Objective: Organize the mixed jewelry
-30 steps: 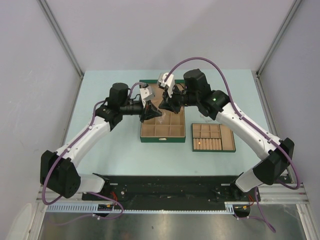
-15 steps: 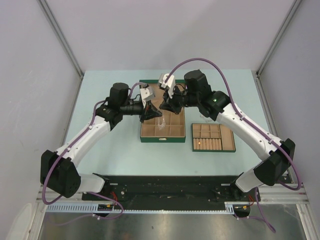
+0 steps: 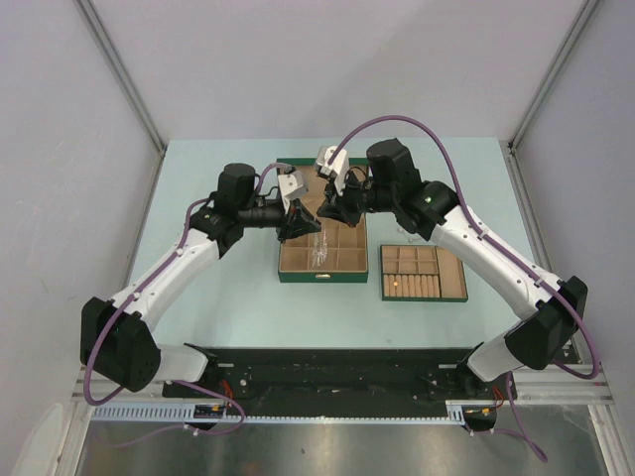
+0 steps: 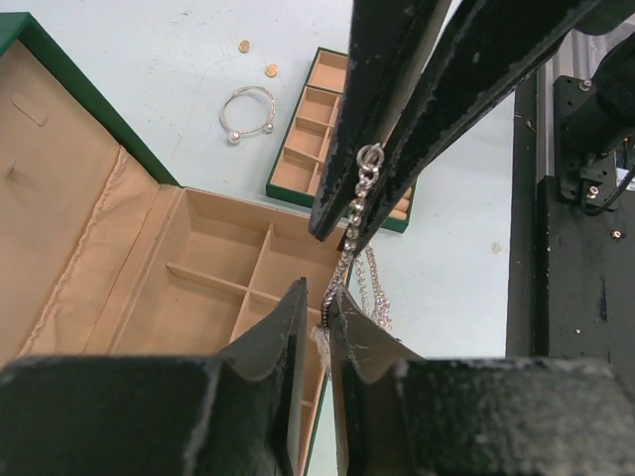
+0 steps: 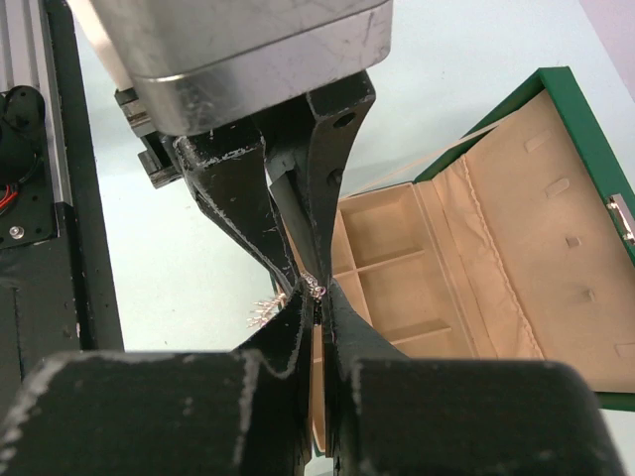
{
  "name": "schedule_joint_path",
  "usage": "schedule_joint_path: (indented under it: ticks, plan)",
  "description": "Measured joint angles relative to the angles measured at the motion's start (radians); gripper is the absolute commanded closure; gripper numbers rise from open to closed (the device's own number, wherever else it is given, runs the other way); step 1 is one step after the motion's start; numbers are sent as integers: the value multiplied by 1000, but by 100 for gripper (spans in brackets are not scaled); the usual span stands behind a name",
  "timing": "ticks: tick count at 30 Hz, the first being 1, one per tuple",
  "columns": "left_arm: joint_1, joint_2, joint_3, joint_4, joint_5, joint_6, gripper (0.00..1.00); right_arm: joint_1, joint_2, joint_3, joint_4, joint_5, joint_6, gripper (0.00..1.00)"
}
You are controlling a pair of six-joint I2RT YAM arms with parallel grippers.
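A fine silvery chain necklace [image 4: 359,198] is stretched between my two grippers above the open green box [image 3: 337,260]. My right gripper [image 5: 317,293] is shut on the chain's ring end. My left gripper [image 4: 319,297] is slightly open around the chain a little further along, tip to tip with the right one [image 3: 322,212]. The rest of the necklace hangs below as a loop with its pale beaded cluster [image 5: 263,309], over the box's compartments [image 3: 319,246]. A thin silvery loop with two pearls [image 4: 248,109] lies on the table beyond the tray.
The box's tan-lined lid [image 5: 536,208] stands open behind the compartments. The flat green tray with tan ring rolls [image 3: 423,273] lies to the right of the box. Two small gold studs [image 4: 270,69] lie on the table near the silvery loop.
Both grippers stay together over the box with the chain between them. The right gripper has stayed in place, and the hanging loop shows more plainly over the compartments.
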Motion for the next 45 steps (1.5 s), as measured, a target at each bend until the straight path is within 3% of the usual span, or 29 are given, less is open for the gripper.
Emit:
schedule_joint_path:
  ticks: [7, 15, 45]
  plan:
    - [0, 16, 9, 0, -7, -2, 85, 0, -6, -5, 0, 0, 0, 100]
    - [0, 19, 12, 0, -8, -4, 99, 0, -12, -13, 0, 0, 0, 100]
    - [32, 17, 14, 21, -88, -8, 100, -48, -19, -31, -6, 43, -26, 100]
